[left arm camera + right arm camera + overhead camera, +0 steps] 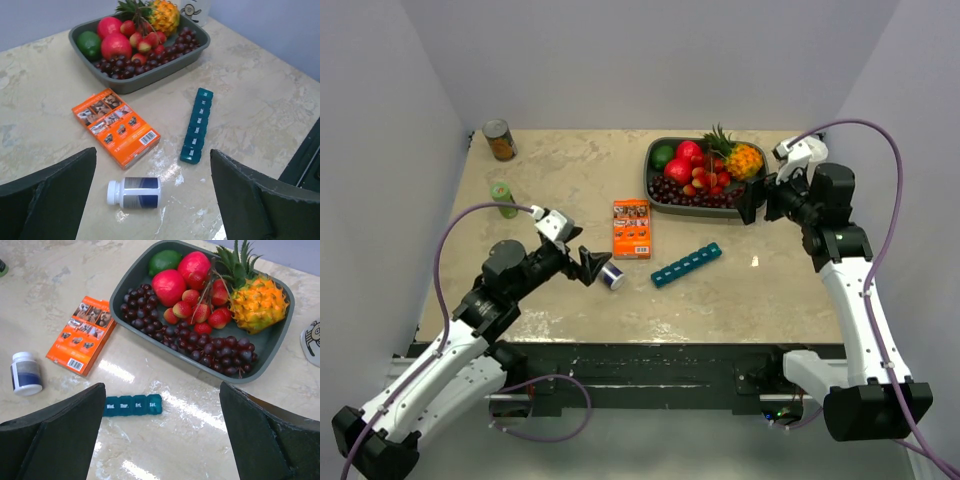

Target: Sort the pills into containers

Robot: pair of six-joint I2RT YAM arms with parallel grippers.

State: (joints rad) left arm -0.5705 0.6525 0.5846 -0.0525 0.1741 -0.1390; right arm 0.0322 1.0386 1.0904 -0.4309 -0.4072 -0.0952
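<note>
Pill organiser (686,263) lies closed near the orange box (631,228).

The containers (686,264) form one long teal strip with day-labelled lids, all down. It lies flat and diagonal on the worktop (770,290), just right of centre in the top view.
</note>
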